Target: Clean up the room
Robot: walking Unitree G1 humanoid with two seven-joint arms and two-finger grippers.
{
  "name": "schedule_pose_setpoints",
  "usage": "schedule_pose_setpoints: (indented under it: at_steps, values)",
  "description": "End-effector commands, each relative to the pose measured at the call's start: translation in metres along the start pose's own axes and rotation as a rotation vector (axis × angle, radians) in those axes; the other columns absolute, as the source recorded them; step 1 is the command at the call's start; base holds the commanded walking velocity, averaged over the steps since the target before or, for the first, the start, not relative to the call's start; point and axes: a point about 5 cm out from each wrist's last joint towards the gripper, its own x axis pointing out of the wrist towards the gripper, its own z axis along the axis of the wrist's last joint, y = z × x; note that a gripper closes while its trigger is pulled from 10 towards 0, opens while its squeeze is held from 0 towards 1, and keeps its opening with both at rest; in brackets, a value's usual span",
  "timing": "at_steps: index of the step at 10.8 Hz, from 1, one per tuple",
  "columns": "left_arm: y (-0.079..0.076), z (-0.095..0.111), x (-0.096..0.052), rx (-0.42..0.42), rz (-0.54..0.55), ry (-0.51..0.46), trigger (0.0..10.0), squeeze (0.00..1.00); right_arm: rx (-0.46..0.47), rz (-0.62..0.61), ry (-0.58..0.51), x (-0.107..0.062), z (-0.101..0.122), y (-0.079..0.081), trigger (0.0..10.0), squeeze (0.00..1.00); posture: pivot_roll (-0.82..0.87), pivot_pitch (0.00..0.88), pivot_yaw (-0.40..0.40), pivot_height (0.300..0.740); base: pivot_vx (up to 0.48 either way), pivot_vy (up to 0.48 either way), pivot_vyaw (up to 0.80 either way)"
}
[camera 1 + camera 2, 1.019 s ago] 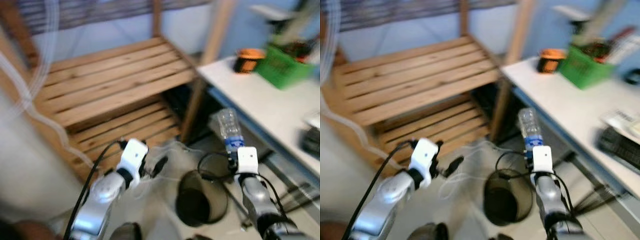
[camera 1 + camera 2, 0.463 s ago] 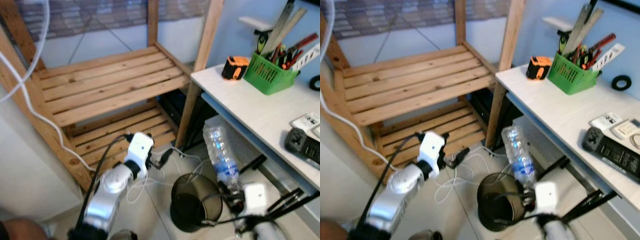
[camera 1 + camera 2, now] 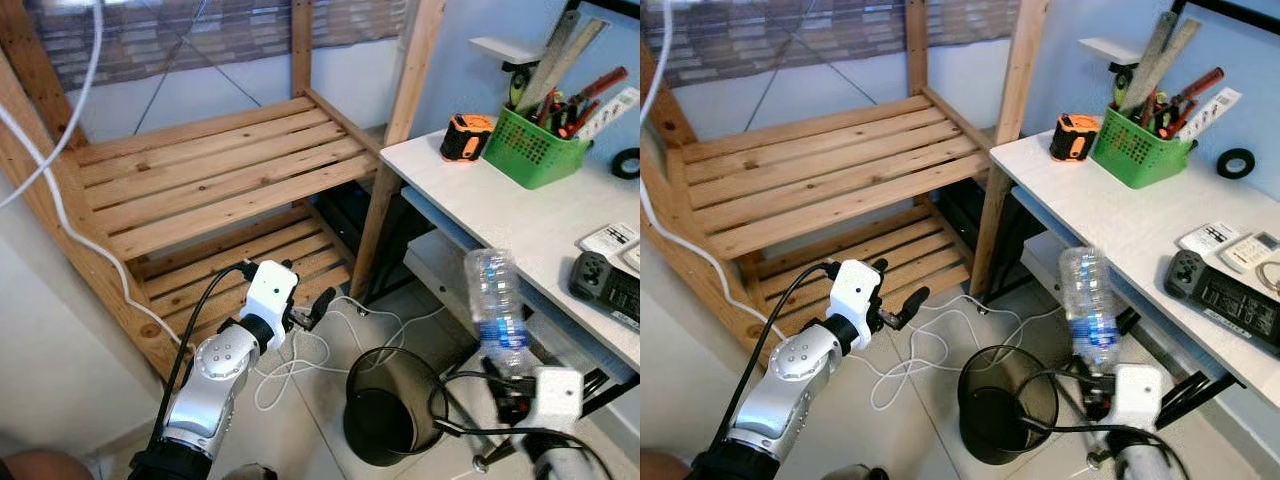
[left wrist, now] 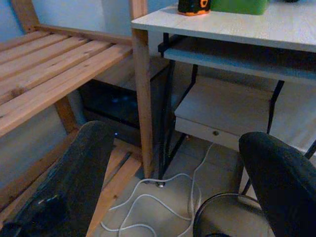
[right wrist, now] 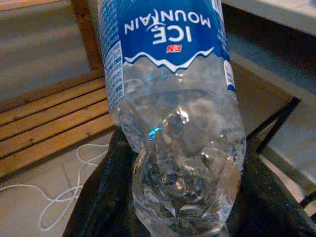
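Observation:
A clear plastic water bottle with a blue label stands nearly upright in the air, neck down in my right gripper, which is shut on it. In the right wrist view the crumpled bottle sits between the black fingers. It hangs just right of a black mesh bin on the floor, in front of the desk edge. My left gripper is open and empty, high over the floor by the wooden rack; its fingers are spread wide.
A wooden slatted rack fills the left and back. A white desk on the right carries a green tool basket, a tape measure and a black controller. White cable lies looped on the floor beside the bin.
The view has steadied after camera motion. The right gripper has carried the bottle rightward from over the bin's edge toward the desk, and it now stands straighter. The left arm has barely moved.

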Motion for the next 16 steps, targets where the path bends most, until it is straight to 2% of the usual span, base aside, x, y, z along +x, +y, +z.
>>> schedule_pose_setpoints:
  at_steps: [1,5,8,10,11,12,13,14,15,16]
  values:
    - [0.000,0.005,0.004,0.020,-0.001,-0.018,10.0,0.00,-0.003,0.007,-0.027,0.006,0.007,0.004,10.0,0.00,-0.05,0.000,0.009,0.740,0.000,-0.480,0.00]
    - [-0.006,0.007,0.010,0.043,-0.048,-0.030,10.0,0.00,-0.006,0.023,-0.070,0.025,0.020,0.019,10.0,0.00,-0.06,0.000,0.023,0.740,0.060,-0.429,0.00]
    - [-0.004,0.006,0.010,0.018,-0.041,-0.025,10.0,0.00,-0.009,0.068,-0.055,0.026,0.018,0.031,10.0,0.00,-0.05,0.000,0.026,0.740,0.000,0.000,0.00]
    - [-0.003,0.005,0.008,0.013,-0.032,-0.019,10.0,0.00,0.009,0.099,-0.002,0.028,0.009,0.038,10.0,0.00,-0.04,0.000,0.020,0.740,0.000,0.000,0.00]
    - [-0.004,0.002,0.003,0.032,-0.051,0.001,10.0,0.00,0.033,0.102,0.047,0.029,-0.002,0.050,10.0,0.00,0.01,0.000,0.019,0.740,0.000,0.000,0.00]
    - [-0.006,0.004,0.002,0.052,-0.080,-0.003,10.0,0.00,0.048,0.080,0.059,0.037,-0.004,0.053,10.0,0.00,0.04,0.019,0.027,0.740,0.000,0.000,0.00]
    - [-0.008,0.006,0.001,0.036,-0.099,-0.001,10.0,0.00,0.047,0.067,0.071,0.044,-0.005,0.055,10.0,0.00,0.04,0.026,0.027,0.740,0.000,0.000,0.00]
    - [-0.011,0.009,-0.006,0.058,-0.114,0.009,10.0,0.00,0.059,0.061,0.100,0.060,-0.006,0.068,10.0,0.00,0.09,0.068,0.020,0.740,0.000,0.000,0.00]
    - [-0.014,0.006,-0.011,0.062,-0.125,0.022,10.0,0.00,0.064,0.085,0.118,0.067,-0.006,0.082,10.0,0.00,0.11,0.089,0.017,0.740,0.000,0.000,0.00]
    - [-0.024,0.005,-0.022,0.064,-0.156,0.039,10.0,0.00,0.058,0.131,0.131,0.074,-0.006,0.104,10.0,0.00,0.15,0.131,0.006,0.740,0.000,0.000,0.00]
